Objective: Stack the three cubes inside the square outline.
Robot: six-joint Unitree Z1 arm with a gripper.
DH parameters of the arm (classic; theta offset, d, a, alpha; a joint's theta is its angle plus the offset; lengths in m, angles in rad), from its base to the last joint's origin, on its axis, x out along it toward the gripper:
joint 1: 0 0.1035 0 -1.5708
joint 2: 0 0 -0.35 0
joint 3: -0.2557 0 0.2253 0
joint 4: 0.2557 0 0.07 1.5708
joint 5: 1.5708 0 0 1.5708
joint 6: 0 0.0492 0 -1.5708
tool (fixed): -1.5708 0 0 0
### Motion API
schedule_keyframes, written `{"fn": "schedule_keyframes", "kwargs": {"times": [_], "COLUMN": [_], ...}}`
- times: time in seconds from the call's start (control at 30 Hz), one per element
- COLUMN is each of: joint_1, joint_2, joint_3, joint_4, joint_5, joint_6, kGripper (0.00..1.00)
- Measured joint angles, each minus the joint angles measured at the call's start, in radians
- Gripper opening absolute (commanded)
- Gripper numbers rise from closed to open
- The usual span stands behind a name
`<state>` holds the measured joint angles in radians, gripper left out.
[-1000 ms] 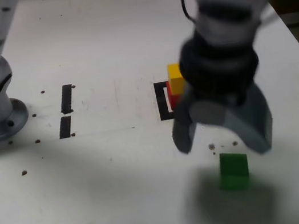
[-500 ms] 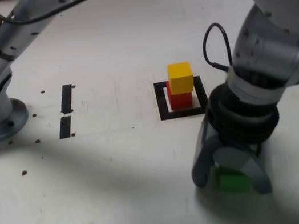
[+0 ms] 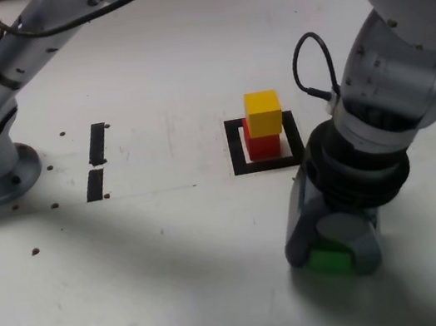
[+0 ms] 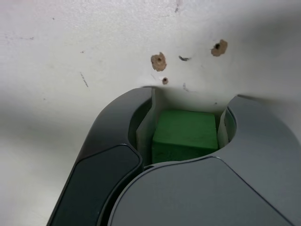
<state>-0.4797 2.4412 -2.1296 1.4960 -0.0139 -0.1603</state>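
Snugly, the end effector (image 3: 336, 267) grips the green cube (image 4: 185, 131).

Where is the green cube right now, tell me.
In the exterior view, the green cube sits low, right of centre, between the gripper's fingers, nearer the camera than the black square outline.

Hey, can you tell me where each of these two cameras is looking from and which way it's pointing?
Exterior view: off the arm, above the table, looking down at a slant over the yellow cube on the red cube; the arm's base, links and jaws show.
Wrist view: on the wrist, looking past the jaws toward the tabletop; only the jaws show of the robot.
Shared: both show the green cube between the jaws, and the tabletop.
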Motion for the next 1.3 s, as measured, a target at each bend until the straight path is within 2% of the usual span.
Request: {"fn": "schedule_keyframes", "kwargs": {"times": [0.17,0.37,0.47,0.7,0.83,1.0,1.3], "joint_1": [0.0,0.014,0.059,0.186,0.27,0.32,0.328], "joint_2": [-0.033,-0.17,-0.253,-0.42,-0.407,-0.368,-0.33], "joint_3": [-0.003,-0.002,0.048,0.131,0.156,0.176,0.225], "joint_4": [0.059,0.122,0.128,0.128,0.128,0.125,0.114], "joint_5": [0.0,0.032,0.056,0.079,0.092,0.107,0.136], "joint_6": [0.001,0.017,0.021,0.066,0.119,0.146,0.143], "kGripper": [0.13,0.13,0.13,0.13,0.13,0.14,0.14]}}
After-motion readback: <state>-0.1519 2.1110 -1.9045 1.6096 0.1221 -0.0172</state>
